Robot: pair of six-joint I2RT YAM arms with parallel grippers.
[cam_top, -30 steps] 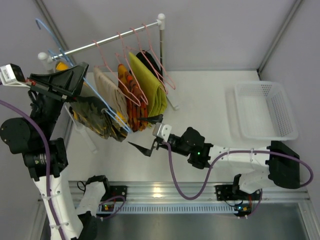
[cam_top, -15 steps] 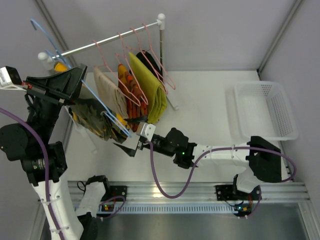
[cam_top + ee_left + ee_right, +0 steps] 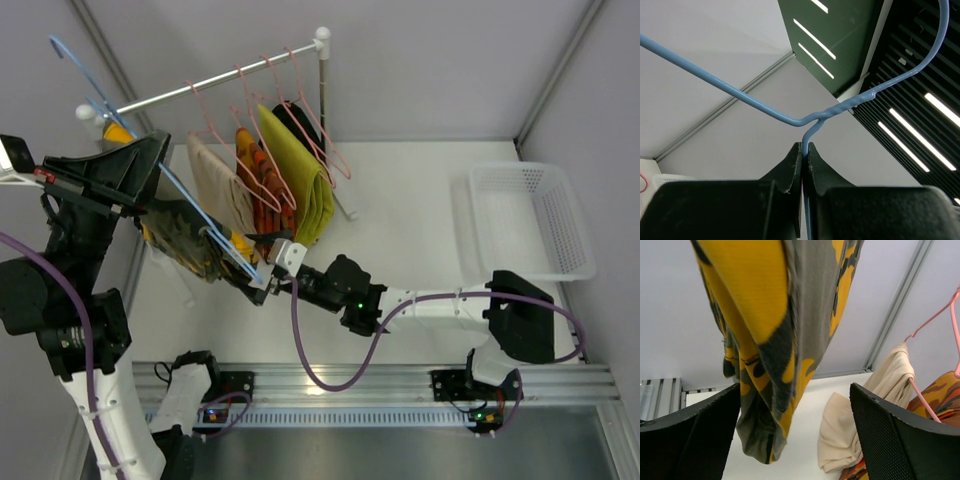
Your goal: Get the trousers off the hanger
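Right end effector [image 3: 263, 268] advanced, straddling trousers [image 3: 186, 240].

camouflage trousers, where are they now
Top view, left side: the folded camouflage-patterned trousers drape over the light-blue wire hanger, beside the beige garment.

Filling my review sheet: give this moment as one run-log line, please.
left hand: shut on hanger | right hand: open around trousers | trousers: draped on hanger
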